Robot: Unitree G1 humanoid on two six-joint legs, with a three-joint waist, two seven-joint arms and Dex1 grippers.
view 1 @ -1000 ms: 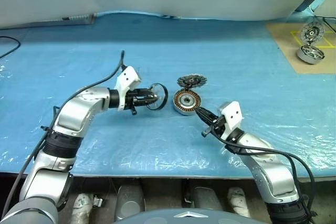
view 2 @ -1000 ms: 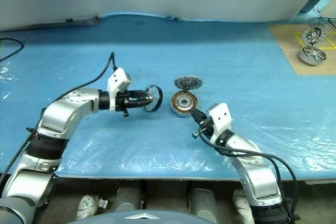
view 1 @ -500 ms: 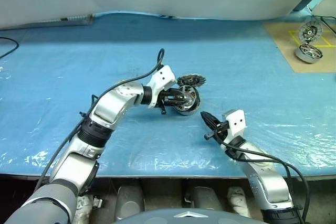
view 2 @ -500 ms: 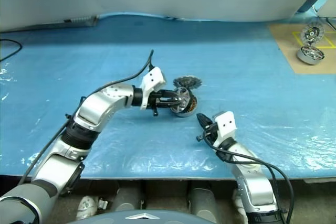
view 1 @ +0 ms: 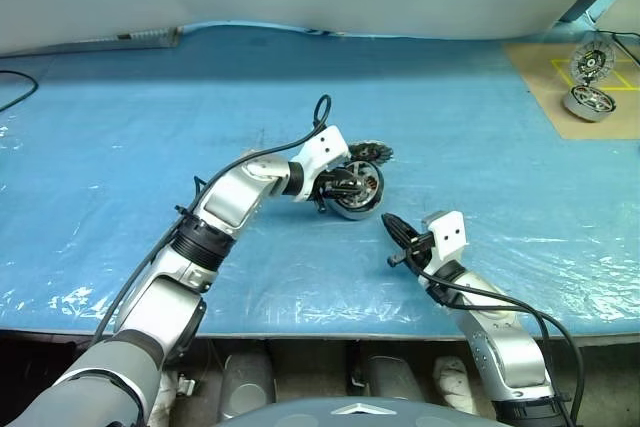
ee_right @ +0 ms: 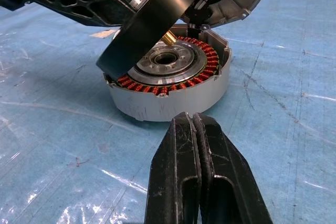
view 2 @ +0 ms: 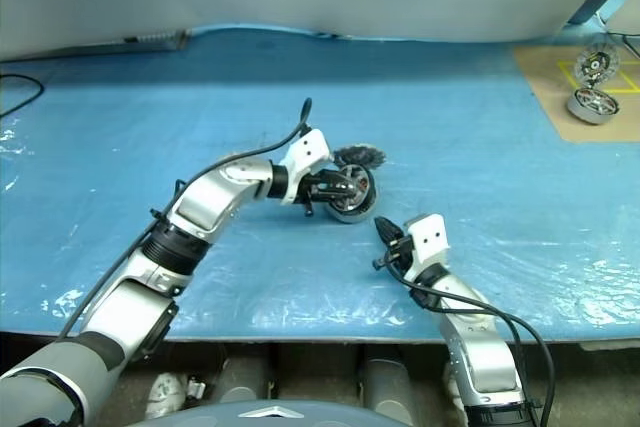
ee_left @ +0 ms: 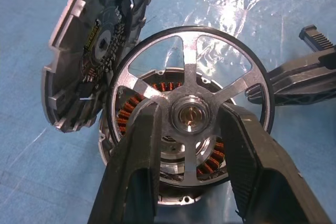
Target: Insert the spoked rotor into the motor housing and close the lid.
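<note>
Your left claw (ee_left: 191,145) grips the spoked rotor (ee_left: 192,113) by its central hub, one black finger (ee_left: 139,166) on each side. The rotor stands tilted over the motor housing (ee_right: 170,85), its dark rim low on the housing's left side and raised on the right; it is not seated. Through the spokes you see the copper-orange windings of the housing beneath.

The housing sits on the blue plastic-covered table (view 1: 120,127), near the middle. The lid (ee_left: 92,56) stands open, tilted up on the housing's far edge; whether it is joined at the rim cannot be made out. Its inner face carries a dark circuit board with small components. Any printing on that board is too small to read, and no brand or label can be read on rotor, housing or claws.

Your right claw (view 1: 394,237) is closed and holds nothing; its fingers (ee_right: 197,171) are pressed together. It points at the housing from the near right, close to it but apart.

At the far right, two silver wheel-like units (view 1: 590,82) rest on a brown board (view 1: 545,72) marked with yellow lines.
</note>
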